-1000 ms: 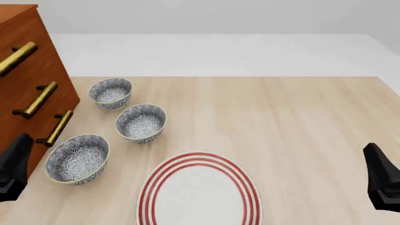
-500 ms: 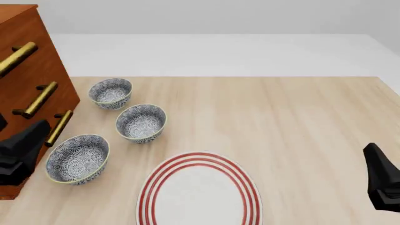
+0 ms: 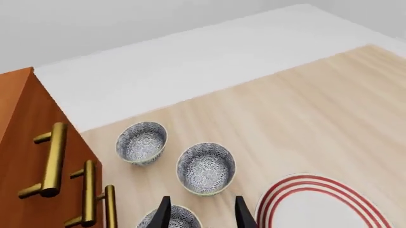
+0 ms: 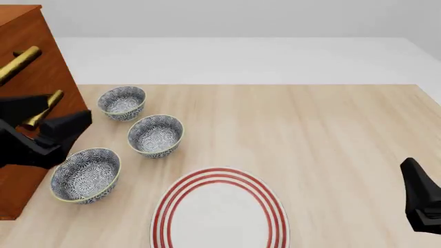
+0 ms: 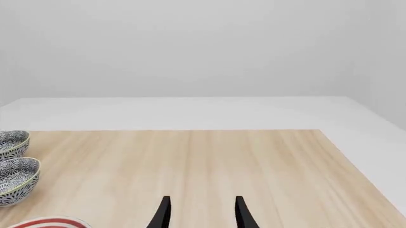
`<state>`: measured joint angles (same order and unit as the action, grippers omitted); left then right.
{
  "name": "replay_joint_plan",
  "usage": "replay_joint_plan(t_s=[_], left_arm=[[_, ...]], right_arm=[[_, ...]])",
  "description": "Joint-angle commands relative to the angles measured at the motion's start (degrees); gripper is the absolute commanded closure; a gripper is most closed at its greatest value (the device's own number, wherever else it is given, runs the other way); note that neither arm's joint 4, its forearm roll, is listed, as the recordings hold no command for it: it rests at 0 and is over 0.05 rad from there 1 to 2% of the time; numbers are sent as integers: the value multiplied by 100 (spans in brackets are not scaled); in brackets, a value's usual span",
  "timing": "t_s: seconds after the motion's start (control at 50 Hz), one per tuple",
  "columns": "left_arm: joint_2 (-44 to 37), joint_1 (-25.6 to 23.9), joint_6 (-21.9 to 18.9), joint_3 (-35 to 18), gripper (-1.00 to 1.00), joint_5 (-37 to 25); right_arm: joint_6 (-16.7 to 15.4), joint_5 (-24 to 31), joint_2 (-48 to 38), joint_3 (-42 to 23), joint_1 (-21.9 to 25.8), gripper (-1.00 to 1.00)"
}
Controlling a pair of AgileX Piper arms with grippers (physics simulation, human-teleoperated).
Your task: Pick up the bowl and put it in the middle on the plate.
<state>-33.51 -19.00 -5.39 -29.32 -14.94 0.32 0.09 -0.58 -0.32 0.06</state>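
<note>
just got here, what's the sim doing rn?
The left gripper is open and empty, raised above the nearest small blue-grey floral bowl, beside the orange-brown drawer cabinet with brass handles. All three floral bowls sit on the light wooden table; nothing is grasped. The large white plate with red rings at the near edge holds nothing. The right gripper is open at the right side, near no object.

No readable text, labels or numbers anywhere
</note>
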Motion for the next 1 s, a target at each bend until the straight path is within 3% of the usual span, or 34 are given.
replay_joint_plan(t_s=[0.02, 0.06, 0.14, 0.2, 0.28, 0.52, 0.56, 0.7, 0.74, 0.8, 1.0], left_arm=[[-1078, -385, -276, -482, -100, 25], [-1258, -550, -220, -556, -100, 54], [-1483, -547, -510, -539, -100, 291], [-1833, -601, -399, -596, -100, 392], [-2120, -636, -295, -696, -100, 274], [-2690, -945, -501, -1047, -100, -27], [-2725, -1008, -820, -1002, -100, 4], [-3047, -1051, -721, -1050, -100, -17], [-3200, -1015, -1055, -965, -100, 18], [-3260, -1085, -826, -1080, -100, -27], [-3601, -982, -1234, -1064, -100, 129]], right_arm=[[31, 14, -14, -2, -2, -100], [-6, -10, 6, 12, 2, -100], [29, -8, -25, 8, -1, -100], [1, 6, 9, 5, 2, -100], [23, 38, 15, -2, 0, -100], [-26, 17, 38, -2, 6, -100], [25, 3, -8, 11, 1, -100], [23, 23, 6, 2, 3, -100], [-12, 16, 26, -1, 6, -100], [-3, 38, 31, -10, 5, -100], [2, 22, 20, -1, 6, -100]])
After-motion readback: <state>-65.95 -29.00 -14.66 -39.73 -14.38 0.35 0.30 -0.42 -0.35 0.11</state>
